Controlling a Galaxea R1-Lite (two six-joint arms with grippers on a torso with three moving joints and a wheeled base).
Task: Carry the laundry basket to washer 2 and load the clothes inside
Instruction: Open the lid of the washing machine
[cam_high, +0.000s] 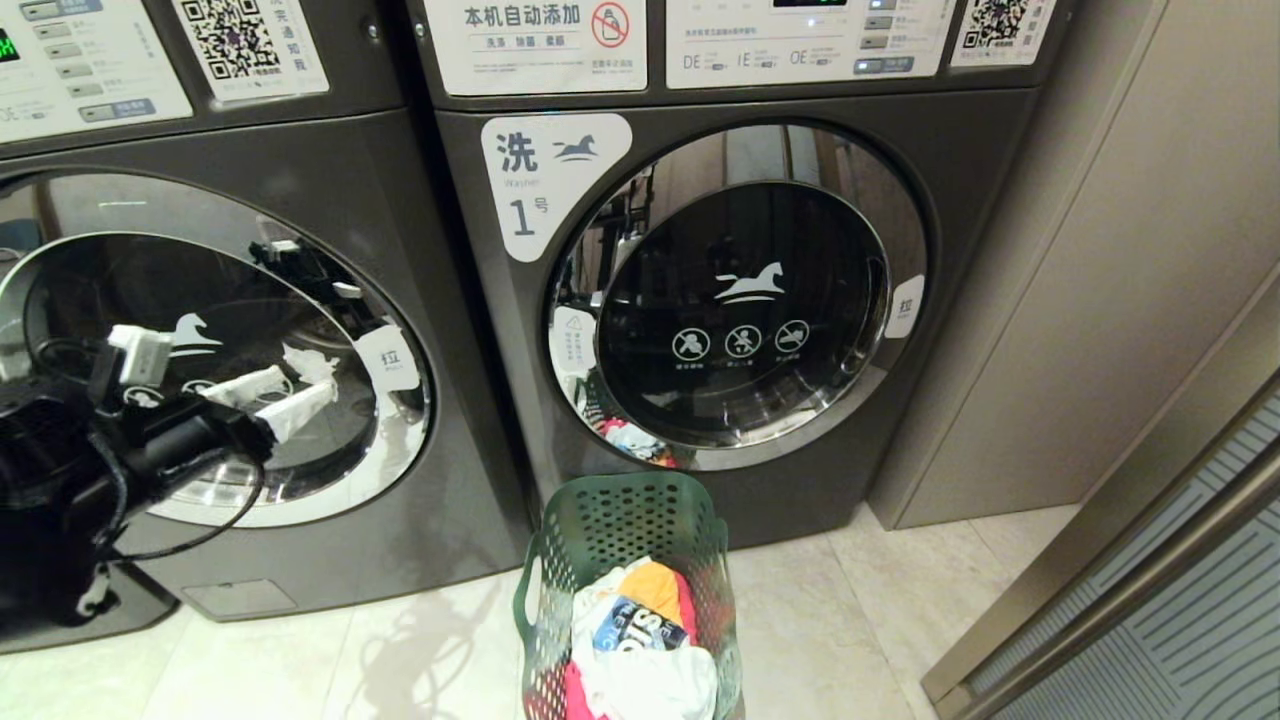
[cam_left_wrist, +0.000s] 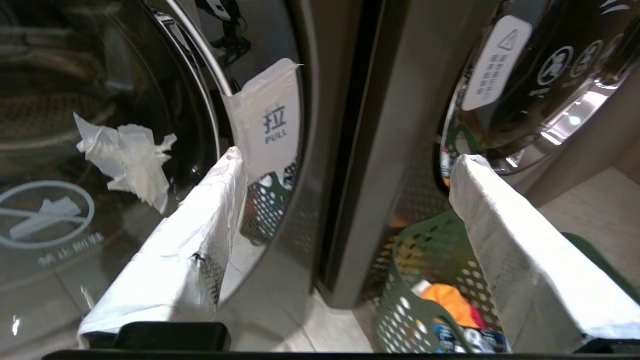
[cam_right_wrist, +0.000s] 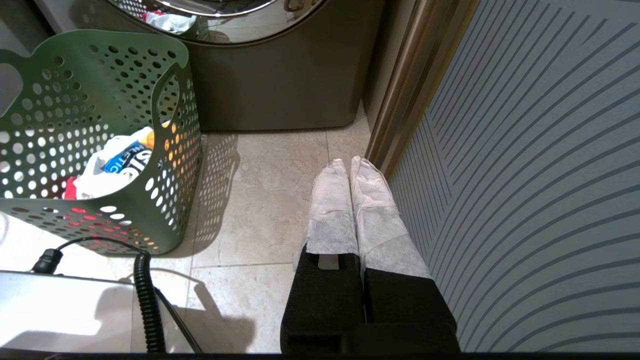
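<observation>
The laundry basket (cam_high: 628, 590) stands on the tiled floor directly in front of the washer labelled "1" (cam_high: 740, 290), below that washer's closed door. Washer 2 (cam_high: 200, 350), judged to be the machine to the left of the basket, has its door closed; its number label is not visible.

Handling, as judged:
- Basket: rigid perforated plastic, probably light with this load. Take hold at a cut-out handle on the rim; the perforated wall offers no secure purchase.
- The clothes (cam_high: 640, 640): soft, limp and light. They will drape and may snag on the rim. Pinch a raised fold near the top of the pile, not a flat area.
- Door of washer 2: glass and chrome, smooth. The "pull" tab (cam_left_wrist: 267, 125) on the edge of the door nearest the basket marks the grip point.

Count:
- Baskets: one.
- Washers in view: two.
- Garments: white with lettering, yellow-orange and pink-red are visible; at least three, exact number not determinable from the heap.

Grippers:
- Left gripper (cam_high: 270, 400): spread wide, empty, raised to the left of the basket in front of the door of washer 2. In the left wrist view the tab lies near one fingertip; contact is not determinable.
- Right gripper (cam_right_wrist: 352, 167): fingers pressed together, empty, parked low over the floor to the right of the basket, beside the striped panel (cam_right_wrist: 525, 150).
</observation>
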